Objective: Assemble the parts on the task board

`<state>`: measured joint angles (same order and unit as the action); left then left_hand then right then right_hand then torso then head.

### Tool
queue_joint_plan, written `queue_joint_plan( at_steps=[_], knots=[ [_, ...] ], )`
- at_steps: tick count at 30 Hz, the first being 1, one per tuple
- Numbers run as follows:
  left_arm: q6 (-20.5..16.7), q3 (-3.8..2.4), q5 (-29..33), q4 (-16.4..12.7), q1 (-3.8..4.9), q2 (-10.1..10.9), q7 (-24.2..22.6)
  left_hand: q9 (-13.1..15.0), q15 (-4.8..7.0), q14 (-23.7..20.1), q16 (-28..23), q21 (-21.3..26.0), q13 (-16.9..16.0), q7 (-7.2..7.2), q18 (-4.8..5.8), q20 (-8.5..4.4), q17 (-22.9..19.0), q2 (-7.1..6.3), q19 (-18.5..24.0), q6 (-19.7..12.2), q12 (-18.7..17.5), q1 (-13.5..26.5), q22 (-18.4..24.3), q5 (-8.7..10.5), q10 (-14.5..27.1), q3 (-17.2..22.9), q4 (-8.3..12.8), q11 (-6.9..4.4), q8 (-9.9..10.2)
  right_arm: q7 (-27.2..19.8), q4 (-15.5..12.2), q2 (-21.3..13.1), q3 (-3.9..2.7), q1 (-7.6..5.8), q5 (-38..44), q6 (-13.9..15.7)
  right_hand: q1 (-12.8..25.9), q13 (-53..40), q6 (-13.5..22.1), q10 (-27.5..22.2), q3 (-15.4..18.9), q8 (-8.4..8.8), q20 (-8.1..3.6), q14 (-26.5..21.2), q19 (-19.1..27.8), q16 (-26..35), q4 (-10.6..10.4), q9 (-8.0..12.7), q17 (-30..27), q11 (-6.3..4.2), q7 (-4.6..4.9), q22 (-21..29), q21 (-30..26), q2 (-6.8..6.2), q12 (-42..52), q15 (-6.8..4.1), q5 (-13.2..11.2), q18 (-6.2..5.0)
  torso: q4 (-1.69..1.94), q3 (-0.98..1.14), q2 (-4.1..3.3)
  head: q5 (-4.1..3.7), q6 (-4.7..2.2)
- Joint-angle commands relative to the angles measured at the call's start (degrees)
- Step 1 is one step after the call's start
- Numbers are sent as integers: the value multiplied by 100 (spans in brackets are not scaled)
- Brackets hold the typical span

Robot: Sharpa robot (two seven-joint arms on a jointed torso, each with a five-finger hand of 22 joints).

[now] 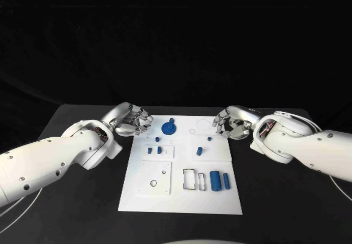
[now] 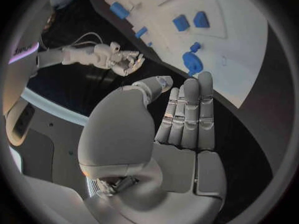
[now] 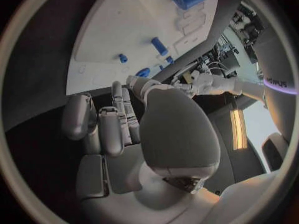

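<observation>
With both the left hand and right hand empty, fingers loosely apart beside the task board, reach for the large blue cylinder squarely, avoiding its smaller neighbour

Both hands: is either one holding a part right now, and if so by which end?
Nothing is held. The left hand and right hand hover at the far corners of the task board, fingers empty; the parts lie on the board.

task board cut off, small parts indistinct
</observation>
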<state>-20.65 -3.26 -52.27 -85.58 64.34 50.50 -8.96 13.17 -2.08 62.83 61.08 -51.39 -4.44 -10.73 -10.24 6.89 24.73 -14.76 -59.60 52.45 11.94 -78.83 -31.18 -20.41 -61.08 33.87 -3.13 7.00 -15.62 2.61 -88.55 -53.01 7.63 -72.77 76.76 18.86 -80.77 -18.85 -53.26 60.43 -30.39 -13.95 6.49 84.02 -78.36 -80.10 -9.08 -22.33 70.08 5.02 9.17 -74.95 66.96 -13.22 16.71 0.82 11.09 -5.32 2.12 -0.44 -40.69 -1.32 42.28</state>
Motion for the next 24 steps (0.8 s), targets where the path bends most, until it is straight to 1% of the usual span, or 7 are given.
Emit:
queue_joint_plan(
  at_steps=[1, 4, 6, 9, 15, 20, 24],
  knots=[
    [-316, -11, 2225, -106, -2, 54, -836, -13, -3, -56, -73, 66, -6, -18, -37, 4, -47, 79, 46, -5, 43, -8, 37, 8, 60, -43, 10, 12, 18, 433, -49, 57, 0, 51, 1383, -299, 61, 59, -35, 57, -8, -8, -7, 175, -65, -21, 61, 1, 13, 6, -10, -267, 61, -29, -44, -28, -44, 41, -2, 4, -1, -24, -7],
    [-223, -14, 2849, -170, -2, 97, -1036, -18, -2, -58, -92, 84, -10, -27, -38, 5, -66, 117, 43, -13, 64, -28, 50, 5, 61, -47, 23, 15, 23, 552, -71, 116, 0, 109, 1649, -279, 75, 98, -35, 77, -20, 0, -11, 176, -71, -22, 79, 6, 11, 7, -6, -275, 70, -40, -72, -26, -62, 43, 9, 4, -3, -46, -16],
    [-93, -16, 3268, -218, -3, 123, -1190, -24, 0, -50, -106, 101, -26, -33, -40, 5, -86, 164, 32, -17, 120, -43, 65, 7, 16, -65, 36, 10, 26, 628, -76, 166, 0, 155, 1804, -264, 91, 221, -44, 137, -114, 27, -13, 176, -82, -23, 144, 22, 2, 13, 6, -297, 85, -41, -153, -20, -251, 48, 12, 5, 0, -50, -16],
    [11, -16, 3610, -282, -3, 151, -1323, -28, 7, -43, -115, 116, -43, -28, -41, 2, -102, 203, 22, -16, 176, -53, 78, 6, -27, -84, 49, 0, 27, 695, -67, 229, 0, 202, 1942, -239, 103, 262, -44, 153, -147, 39, -11, 177, -88, -25, 166, 29, 3, 19, 14, -308, 97, -49, -181, -19, -290, 51, 18, 2, -1, -64, -18],
    [22, -16, 3893, -353, -4, 195, -1351, -33, 6, -40, -122, 130, -50, -37, -39, 1, -115, 238, 16, -16, 207, -47, 89, 6, -31, -100, 48, 1, 29, 802, -39, 360, -1, 268, 2102, -177, 117, 323, -89, 230, -225, 37, -5, 196, -166, -67, 210, 32, 74, 19, 26, -399, 248, -31, -201, -22, -241, 83, 12, 18, -1, -59, -11],
    [-26, -15, 3946, -365, -4, 207, -1318, -33, 5, -39, -122, 133, -51, -38, -39, 2, -117, 240, 15, -14, 210, -42, 92, 7, -28, -106, 47, 2, 29, 823, 2, 441, -1, 295, 2138, -195, 134, 373, -178, 257, -276, -1, -7, 201, -179, -80, 252, 19, 87, 9, 7, -420, 271, -20, -231, -27, -227, 86, 5, 8, -5, -54, 0],
    [-65, -15, 3958, -367, -5, 214, -1263, -34, 7, -35, -123, 136, -52, -38, -41, -1, -121, 256, 10, -11, 219, -55, 96, 4, -22, -105, 57, 0, 28, 864, 65, 500, -1, 324, 2179, -219, 117, 395, -200, 265, -318, -10, -10, 201, -187, -83, 288, 16, 87, 3, -4, -432, 285, 5, -244, -34, -233, 88, -1, 19, -3, -48, 3]
  ],
)
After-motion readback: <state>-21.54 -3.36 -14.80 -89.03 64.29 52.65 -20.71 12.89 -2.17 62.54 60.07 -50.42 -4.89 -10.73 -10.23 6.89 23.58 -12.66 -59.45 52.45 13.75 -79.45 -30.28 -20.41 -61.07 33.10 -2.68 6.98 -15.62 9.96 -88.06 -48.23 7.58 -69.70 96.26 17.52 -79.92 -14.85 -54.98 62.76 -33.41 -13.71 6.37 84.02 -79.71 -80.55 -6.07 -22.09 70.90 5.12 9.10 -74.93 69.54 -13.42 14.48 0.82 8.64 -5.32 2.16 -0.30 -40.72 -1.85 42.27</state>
